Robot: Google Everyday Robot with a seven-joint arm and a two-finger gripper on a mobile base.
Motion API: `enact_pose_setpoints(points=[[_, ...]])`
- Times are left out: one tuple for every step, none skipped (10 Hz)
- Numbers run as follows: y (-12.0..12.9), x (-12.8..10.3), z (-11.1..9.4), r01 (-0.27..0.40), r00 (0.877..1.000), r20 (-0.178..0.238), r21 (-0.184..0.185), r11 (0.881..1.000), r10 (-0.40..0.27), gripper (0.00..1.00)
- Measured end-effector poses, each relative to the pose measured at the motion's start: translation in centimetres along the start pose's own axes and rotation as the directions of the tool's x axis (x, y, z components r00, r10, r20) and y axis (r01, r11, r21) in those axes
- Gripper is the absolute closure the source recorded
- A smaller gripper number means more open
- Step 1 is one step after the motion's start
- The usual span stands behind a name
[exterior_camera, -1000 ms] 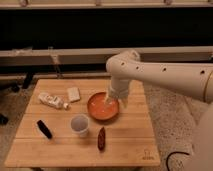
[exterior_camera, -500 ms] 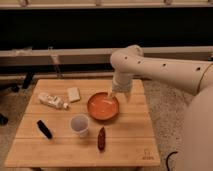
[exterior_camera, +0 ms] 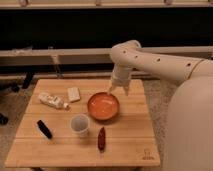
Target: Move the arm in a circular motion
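The cream-white arm reaches in from the right across the wooden table, bends at an elbow near the top centre and points down. Its gripper hangs at the far right rim of an orange bowl, well above the table top. The fingers are small and merge with the bowl's edge.
On the table stand a white cup, a dark red object, a black object, a lying bottle and a pale sponge-like block. A dark bench runs behind. The robot's body fills the right.
The arm's elbow and gripper have shifted right and toward the back of the table, from over the bowl's right side to its far right rim.
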Motion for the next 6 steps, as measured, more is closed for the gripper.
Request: enact_pose_setpoints(points=[[0.5,-0.5,0.1,0.007,1.000,0.001,0.003,1.000,-0.007,0.35],[1.8,-1.1,0.2,0.025,1.000,0.002,0.006,1.000,-0.025,0.35],[2.5,-1.9,0.3,0.039,0.999,0.000,0.010,0.999,-0.039,0.35],[2.8,-2.6,0.4,0.049,0.999,0.001,0.016,0.999,-0.049,0.35],[3.4,-3.5,0.5,0.059,0.998,-0.001,0.019,0.998,-0.059,0.35],[4.2,-3.9,0.6,0.069,0.998,-0.002,0.021,0.997,-0.069,0.35]])
